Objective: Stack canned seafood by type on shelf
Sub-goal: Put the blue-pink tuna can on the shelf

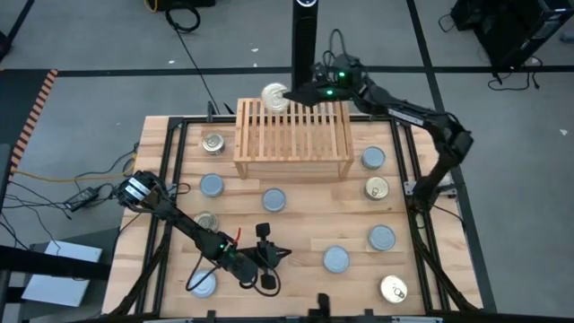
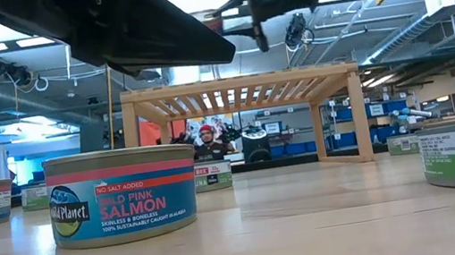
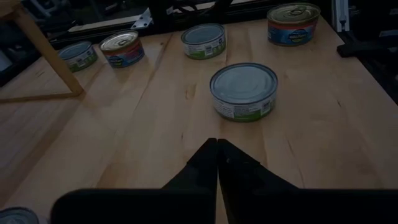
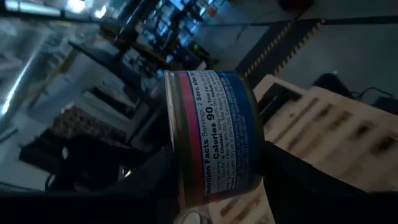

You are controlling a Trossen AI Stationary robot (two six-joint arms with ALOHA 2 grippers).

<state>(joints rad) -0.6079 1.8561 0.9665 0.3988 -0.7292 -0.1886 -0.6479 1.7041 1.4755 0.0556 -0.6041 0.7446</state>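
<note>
A: Where is the right gripper?

B: Over the far left corner of the shelf, clamped on a tin with a red and blue label. The tin is held in the air above the slatted top's far edge.

A: And the left gripper?

B: Low over the near part of the table, fingers pressed together, holding nothing. A silver-lidded tin stands just ahead of it, apart.

A: Any open room?

B: The slatted top is bare. Tins ring the shelf: three along the table's right side, gold-lidded ones at the near right corner and far left. The salmon tin stands near the front edge, with open board to its right
</note>
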